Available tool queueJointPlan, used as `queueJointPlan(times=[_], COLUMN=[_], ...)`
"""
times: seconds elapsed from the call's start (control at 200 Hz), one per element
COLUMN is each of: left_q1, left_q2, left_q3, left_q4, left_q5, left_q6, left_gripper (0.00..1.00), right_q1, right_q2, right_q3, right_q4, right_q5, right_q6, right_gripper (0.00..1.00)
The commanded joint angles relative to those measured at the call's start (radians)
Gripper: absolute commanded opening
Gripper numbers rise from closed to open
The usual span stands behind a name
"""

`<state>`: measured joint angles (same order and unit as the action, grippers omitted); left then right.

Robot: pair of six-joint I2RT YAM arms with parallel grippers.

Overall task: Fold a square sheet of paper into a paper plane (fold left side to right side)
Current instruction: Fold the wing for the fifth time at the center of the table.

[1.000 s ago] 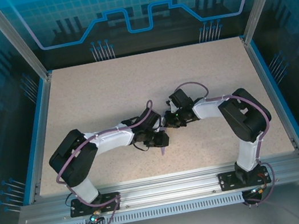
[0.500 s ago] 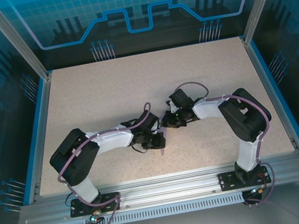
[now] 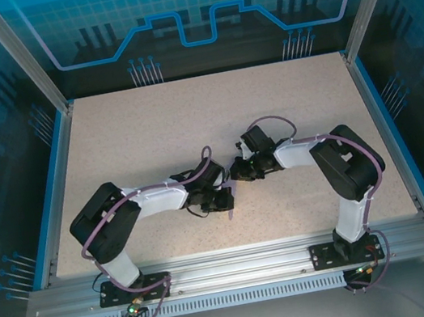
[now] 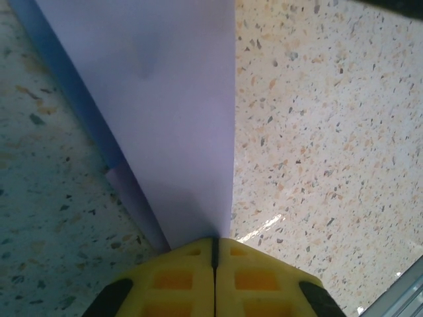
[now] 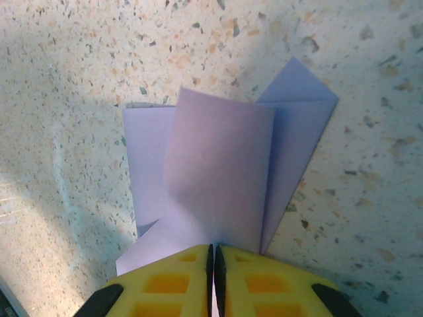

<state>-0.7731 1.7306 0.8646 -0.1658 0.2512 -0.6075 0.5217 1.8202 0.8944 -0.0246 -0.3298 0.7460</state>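
Paper (image 5: pixel 218 158) sits a short way beyond the middle of the front rail (image 3: pixel 231 266), between the two arms. It is already folded into several layers, with flaps overlapping and one pointed corner sticking out on the side away from the rail.

Left claw (image 4: pixel 215 241): yellow pads (image 4: pixel 178 277) pressed together, a lavender sheet running straight out of the seam. I read it as clamped on the paper's edge. Seen from this wrist the sheet rises off the bench (image 3: pixel 189 121) and throws a blue shadow under it.

Right claw (image 5: pixel 213 249): pads still slightly apart, not yet pinching the stacked flaps at their near edge. The layers fan out from the claw.

My reading is that the two pinches from opposite ends would keep the layers from sliding apart. One claw would anchor the stack while the other carries its side across for the left-to-right fold. With paper this thin, an uneven pull could skew or tear the crease.

Bench is a matte beige with dark and orange flecks, with one small glare patch close to the left claw. I see nothing else lying on it.

Beyond the rail, the cell is walled with blue translucent panels (image 3: pixel 187 15) printed with circuit lines and a gear. Aluminium posts (image 3: pixel 17 57) stand at the far corners.
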Motion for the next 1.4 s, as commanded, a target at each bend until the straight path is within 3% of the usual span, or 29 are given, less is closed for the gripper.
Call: queueJointPlan(times=[0.0, 0.485, 0.805, 1.285, 1.39], left_q1=[0.001, 0.001, 0.001, 0.001, 0.001], left_q2=[0.020, 0.021, 0.018, 0.026, 0.026], left_q3=[-0.051, -0.057, -0.058, -0.055, -0.055], left_q4=[-0.052, -0.056, -0.055, -0.055, -0.055], left_q5=[-0.003, -0.012, -0.012, -0.005, -0.006], left_q6=[-0.037, -0.046, -0.046, -0.042, -0.042], left_gripper=[0.04, 0.00, 0.00, 0.00, 0.00], right_q1=[-0.021, 0.031, 0.066, 0.078, 0.080], right_q2=[-0.027, -0.289, -0.217, -0.090, -0.075], right_q3=[-0.060, -0.341, -0.313, -0.223, -0.199], right_q4=[0.029, 0.253, 0.368, 0.301, 0.207], right_q5=[-0.013, -0.061, -0.107, -0.083, -0.050], right_q6=[-0.027, 0.025, 0.064, 0.037, 0.013], right_gripper=[0.13, 0.12, 0.11, 0.11, 0.11])
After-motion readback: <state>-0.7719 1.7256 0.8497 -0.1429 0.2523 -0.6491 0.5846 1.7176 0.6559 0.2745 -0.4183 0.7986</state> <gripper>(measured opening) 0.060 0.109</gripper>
